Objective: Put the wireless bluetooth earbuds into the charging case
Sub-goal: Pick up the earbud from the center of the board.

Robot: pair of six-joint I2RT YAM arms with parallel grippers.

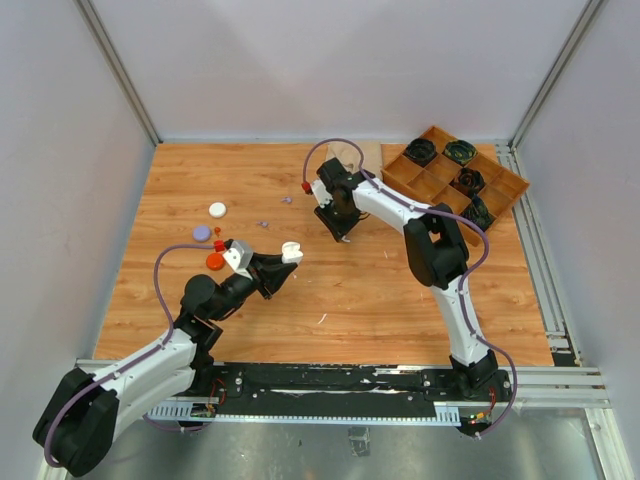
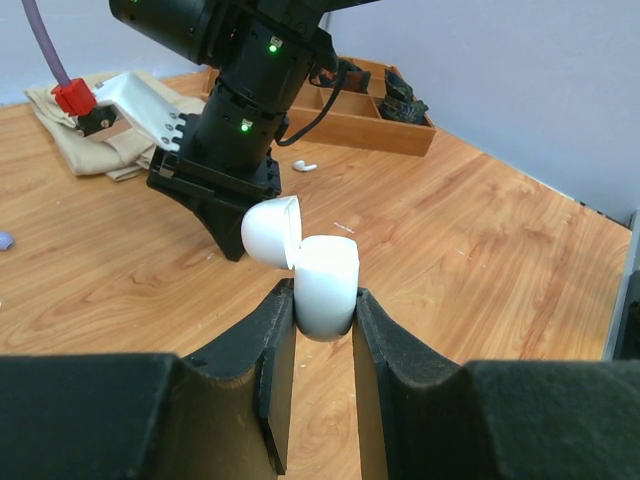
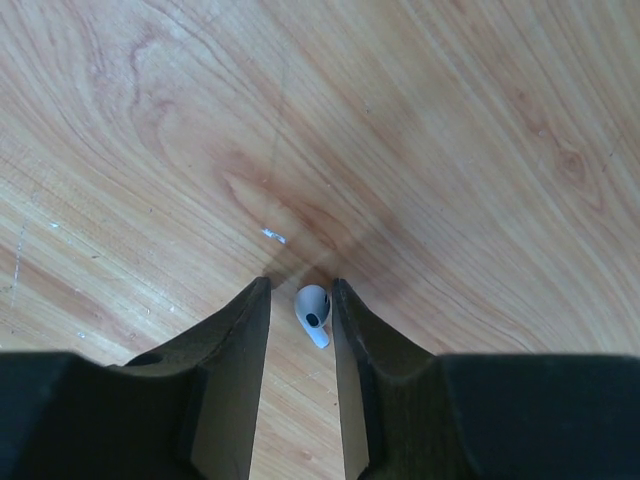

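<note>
My left gripper (image 1: 285,262) (image 2: 325,305) is shut on a white charging case (image 2: 327,285) (image 1: 291,251), held above the table with its lid (image 2: 272,231) hinged open. My right gripper (image 1: 343,235) (image 3: 300,284) points down at the table, its jaws narrowly open around a white earbud (image 3: 313,314) that lies on the wood. The right finger is against that earbud and a small gap shows on its left. Another white earbud (image 2: 304,166) lies on the table beyond the right arm.
A wooden divided tray (image 1: 500,196) with black items stands at the back right. A white round case (image 1: 217,209), a purple one (image 1: 202,232) and an orange disc (image 1: 214,261) lie at the left. Small purple pieces (image 1: 264,223) lie mid-table. A beige cloth (image 2: 90,130) lies at the back.
</note>
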